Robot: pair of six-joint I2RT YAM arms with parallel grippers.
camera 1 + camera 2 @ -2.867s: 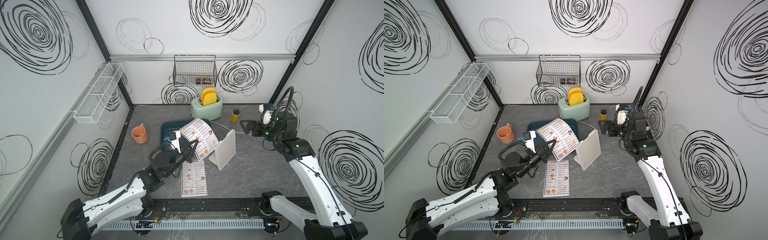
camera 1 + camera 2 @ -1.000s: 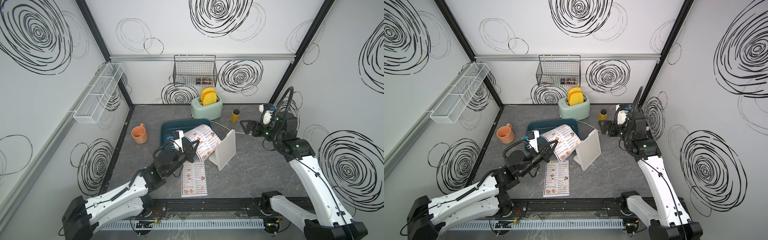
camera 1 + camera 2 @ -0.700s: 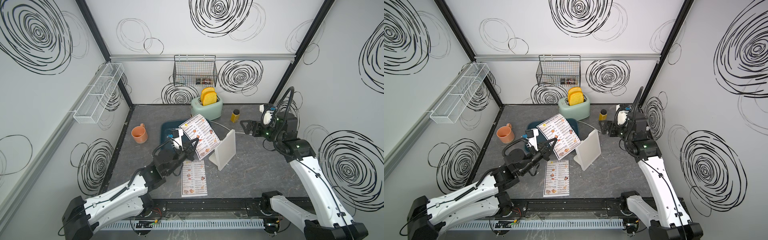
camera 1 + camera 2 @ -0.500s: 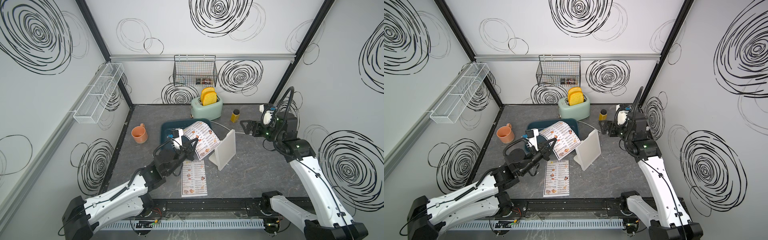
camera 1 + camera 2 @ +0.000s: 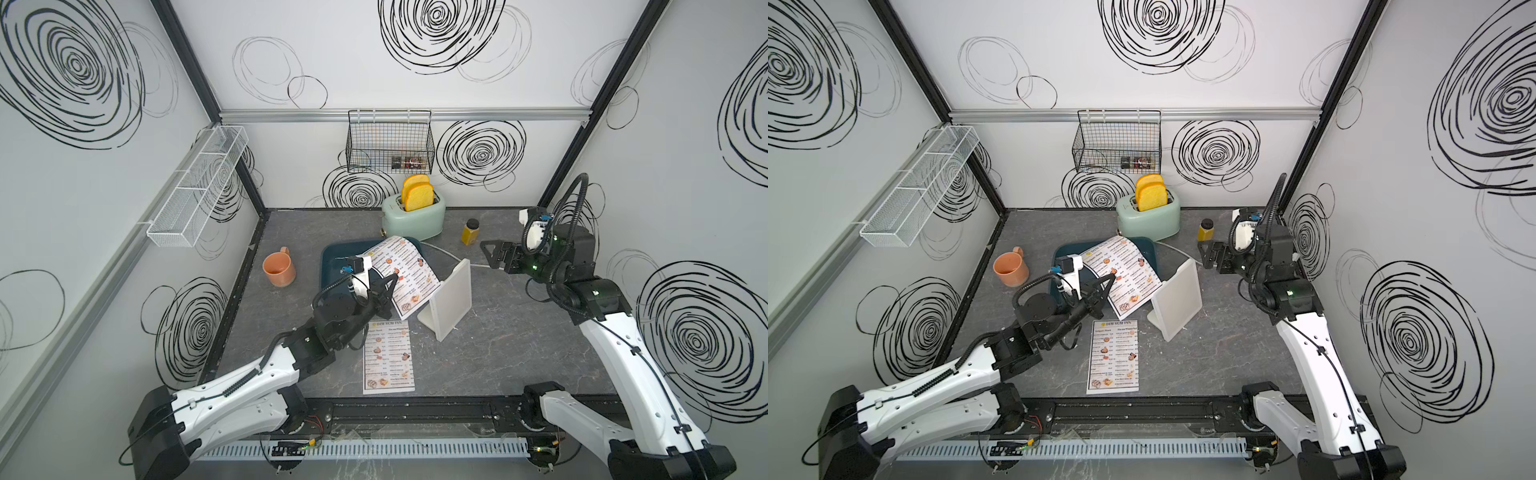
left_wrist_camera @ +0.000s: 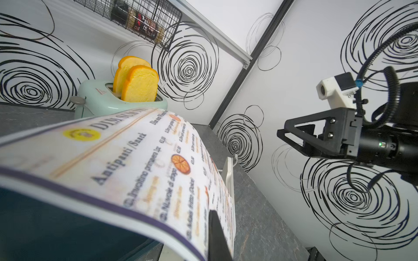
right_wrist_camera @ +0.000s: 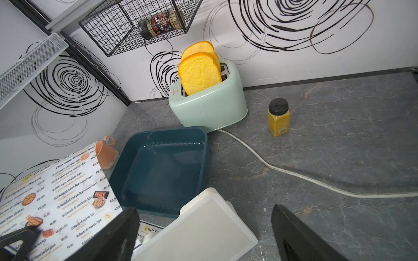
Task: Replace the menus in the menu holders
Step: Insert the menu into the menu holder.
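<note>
Menus: lifted menu point(image 5: 405, 270) pinched at its near-left edge by left gripper point(image 5: 387, 289), jaws clamped on it; sheet bowed in air over teal bin point(image 5: 332, 259), just left of menu holder point(image 5: 449, 301) | second menu point(image 5: 388, 357) flat on table point(image 5: 498, 353), near side of holder | right gripper point(image 5: 492, 254) jaws wide, empty, hovering far-right of holder

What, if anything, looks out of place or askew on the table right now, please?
The menu pinched at one edge in the left hand bows in an arch by the teal bin rather than flat. The other menu lies loose on the table near the white holder. Nothing looks spilled or damaged.
</note>
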